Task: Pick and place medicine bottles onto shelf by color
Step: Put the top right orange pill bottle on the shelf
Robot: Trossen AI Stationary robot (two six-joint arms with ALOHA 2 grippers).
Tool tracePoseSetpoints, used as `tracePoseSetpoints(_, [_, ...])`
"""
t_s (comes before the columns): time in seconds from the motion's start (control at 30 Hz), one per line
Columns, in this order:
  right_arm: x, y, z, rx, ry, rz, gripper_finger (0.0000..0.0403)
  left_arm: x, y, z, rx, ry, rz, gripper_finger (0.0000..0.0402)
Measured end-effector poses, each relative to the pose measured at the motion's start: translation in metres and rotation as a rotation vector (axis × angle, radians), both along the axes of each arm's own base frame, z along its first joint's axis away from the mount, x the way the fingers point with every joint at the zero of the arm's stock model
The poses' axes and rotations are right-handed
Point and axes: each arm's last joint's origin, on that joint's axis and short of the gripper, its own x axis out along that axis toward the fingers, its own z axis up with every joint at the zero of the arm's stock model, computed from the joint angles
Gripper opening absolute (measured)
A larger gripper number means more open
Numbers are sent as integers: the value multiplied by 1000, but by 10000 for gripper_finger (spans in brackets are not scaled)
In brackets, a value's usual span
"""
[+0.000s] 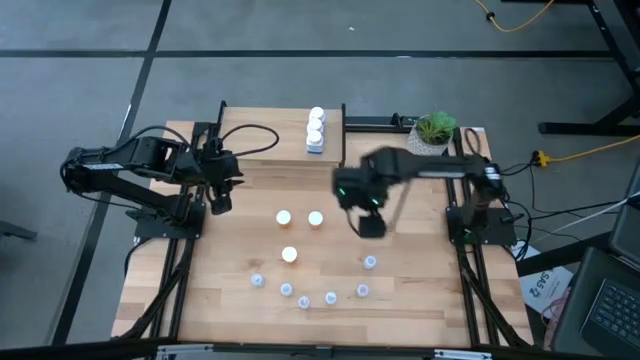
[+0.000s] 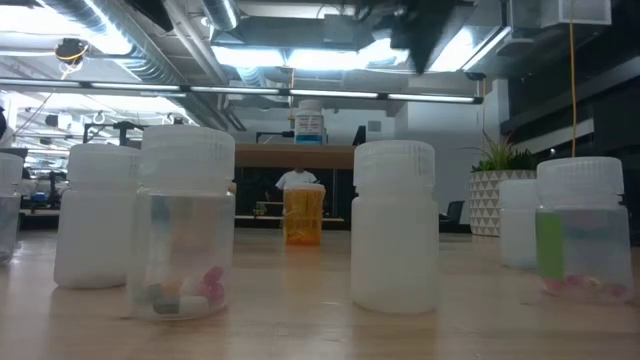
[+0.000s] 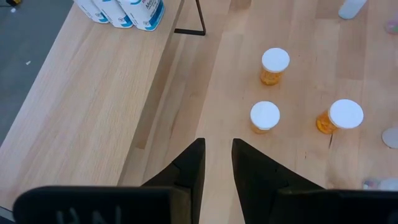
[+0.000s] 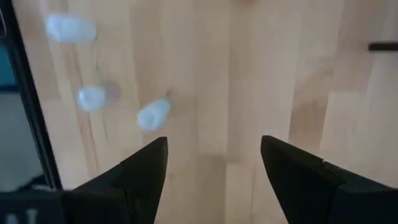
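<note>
Read no brand: blue print on the white bottles (image 3: 121, 11) in the left wrist view too cut off to make out; same for the label on the bottle atop the shelf (image 2: 296, 155) in the low view. Stood three white bottles (image 1: 316, 129) in a row on the shelf (image 1: 270, 135) at the tabletop's (image 1: 230, 270) far edge. Kept three orange bottles (image 1: 284, 218) mid-tabletop and blue vials (image 1: 304, 300) in an arc toward the near edge. Held left gripper (image 1: 219, 203) near the left edge, jaws narrow and empty, orange bottles (image 3: 265, 116) just ahead of them. Hovered right gripper (image 1: 371, 226) right of centre, jaws wide and empty, a vial (image 1: 369, 262) nearby. Showed pills inside the vials (image 2: 182, 225) only in the low view; showed vials (image 4: 152, 114) only as blurs in the right wrist view.
</note>
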Motion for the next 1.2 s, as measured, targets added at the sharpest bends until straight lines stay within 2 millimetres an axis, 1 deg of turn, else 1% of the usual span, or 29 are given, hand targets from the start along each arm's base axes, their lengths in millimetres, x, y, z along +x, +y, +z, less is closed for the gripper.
tracePoseSetpoints(0.1, [-28,20,1,-78,4,-15,261,0,0,0,-2,-2,3,73])
tracePoseSetpoints(0.2, [-68,33,3,-185,-38,-103,261,0,0,0,-20,-11,26,73])
tracePoseSetpoints(0.27, [-94,40,0,-225,-111,-176,261,0,0,0,-28,-14,38,73])
tracePoseSetpoints(0.33, [-117,45,-7,-227,-212,-245,261,0,0,0,-30,-15,38,73])
tracePoseSetpoints(0.4, [-135,50,-15,-178,-339,-300,261,0,0,0,-30,-15,37,73])
tracePoseSetpoints(0.43, [-140,51,-19,-140,-406,-327,261,0,0,0,-31,-15,37,73])
tracePoseSetpoints(0.53, [-146,56,-34,-10,-585,-379,261,0,0,0,-31,-18,37,73])
tracePoseSetpoints(0.6, [-144,58,-42,65,-685,-395,261,1,0,1,-32,-30,37,73])
tracePoseSetpoints(0.67, [-140,61,-51,118,-749,-380,261,2,0,2,-33,-43,36,73])
tracePoseSetpoints(0.77, [-137,64,-65,169,-770,-351,261,3,0,2,-35,-52,34,73])
tracePoseSetpoints(0.87, [-137,65,-76,173,-744,-347,261,6,-1,4,-34,-78,6,73])
tracePoseSetpoints(0.93, [-137,65,-83,161,-724,-343,261,14,-3,4,-80,-94,-32,73])
tracePoseSetpoints(1.03, [-138,65,-89,150,-705,-341,261,31,-7,2,-153,-130,-98,73])
tracePoseSetpoints(1.13, [-137,65,-90,148,-704,-340,261,54,-9,-2,-165,-143,-151,75])
tracePoseSetpoints(1.2, [-137,65,-90,149,-706,-340,261,71,-11,-10,-149,-120,-198,82])
